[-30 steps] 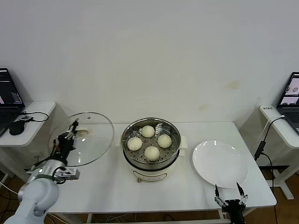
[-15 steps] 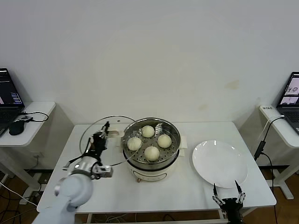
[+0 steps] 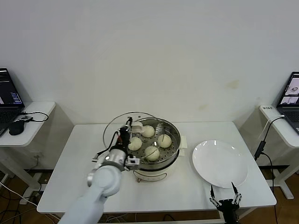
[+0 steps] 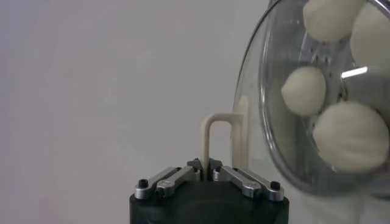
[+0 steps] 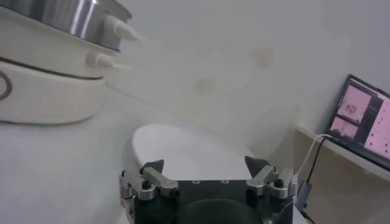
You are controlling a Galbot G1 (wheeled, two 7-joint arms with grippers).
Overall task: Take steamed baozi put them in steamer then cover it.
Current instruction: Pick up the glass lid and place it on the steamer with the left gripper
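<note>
At frame centre you see the left gripper (image 3: 126, 134) clamped on the lid (image 3: 122, 127) handle, over the steamer (image 3: 152, 149) holding four baozi (image 3: 152, 152); right gripper (image 3: 224, 202) spread empty, bottom right.

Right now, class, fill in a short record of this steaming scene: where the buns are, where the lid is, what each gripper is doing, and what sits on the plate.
baozi: four baozi on the perforated tray inside the steamer
glass lid: glass lid tilted, partly over the steamer's left rim
left gripper: left gripper shut on the lid's cream handle
right gripper: right gripper open, at the table's near edge below the plate
plate: white plate right of the steamer, nothing on it
</note>
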